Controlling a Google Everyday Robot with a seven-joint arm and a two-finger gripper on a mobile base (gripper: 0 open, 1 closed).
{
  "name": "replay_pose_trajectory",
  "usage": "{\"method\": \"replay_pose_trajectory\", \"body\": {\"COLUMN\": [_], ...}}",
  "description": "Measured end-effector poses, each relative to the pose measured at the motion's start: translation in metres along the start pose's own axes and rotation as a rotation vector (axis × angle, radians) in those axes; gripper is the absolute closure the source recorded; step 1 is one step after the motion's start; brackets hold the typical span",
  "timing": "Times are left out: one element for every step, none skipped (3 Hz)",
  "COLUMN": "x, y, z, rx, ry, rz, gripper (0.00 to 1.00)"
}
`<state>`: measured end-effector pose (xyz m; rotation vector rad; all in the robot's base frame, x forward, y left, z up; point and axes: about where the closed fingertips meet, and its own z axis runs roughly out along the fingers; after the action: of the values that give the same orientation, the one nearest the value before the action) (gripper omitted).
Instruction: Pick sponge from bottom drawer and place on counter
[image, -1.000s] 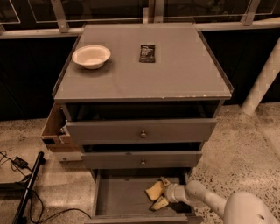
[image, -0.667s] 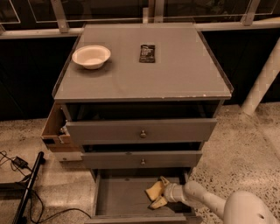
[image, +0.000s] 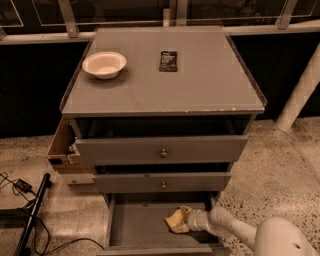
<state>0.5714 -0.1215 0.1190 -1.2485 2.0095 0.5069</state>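
The bottom drawer (image: 140, 225) stands pulled out at the foot of the grey cabinet. My gripper (image: 184, 220) reaches into it from the right, low over the drawer floor near the right side. It is closing on the pale-yellow sponge (image: 173, 220), which bunches at its tip, resting on or just above the floor. The white forearm (image: 230, 227) hides the drawer's right corner. The counter (image: 200, 85) is the flat grey top above.
A white bowl (image: 104, 64) sits at the counter's back left and a small dark packet (image: 168, 61) at the back centre. Two knobbed drawers (image: 162, 150) above are slightly open. A cardboard box (image: 62, 150) sticks out at the cabinet's left; cables (image: 22, 200) lie on the floor.
The two separate yellow shapes at the gripper's tip have drawn together into one compact lump. The arm has barely shifted.
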Motion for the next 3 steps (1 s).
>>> {"method": "replay_pose_trajectory", "body": {"x": [0.000, 0.000, -0.008], "y": [0.000, 0.000, 0.007], "z": [0.000, 0.000, -0.020], "rx": [0.000, 0.000, -0.042], "ry": [0.000, 0.000, -0.014], "rz": [0.000, 0.000, -0.034], "gripper": [0.79, 1.00, 1.00]}}
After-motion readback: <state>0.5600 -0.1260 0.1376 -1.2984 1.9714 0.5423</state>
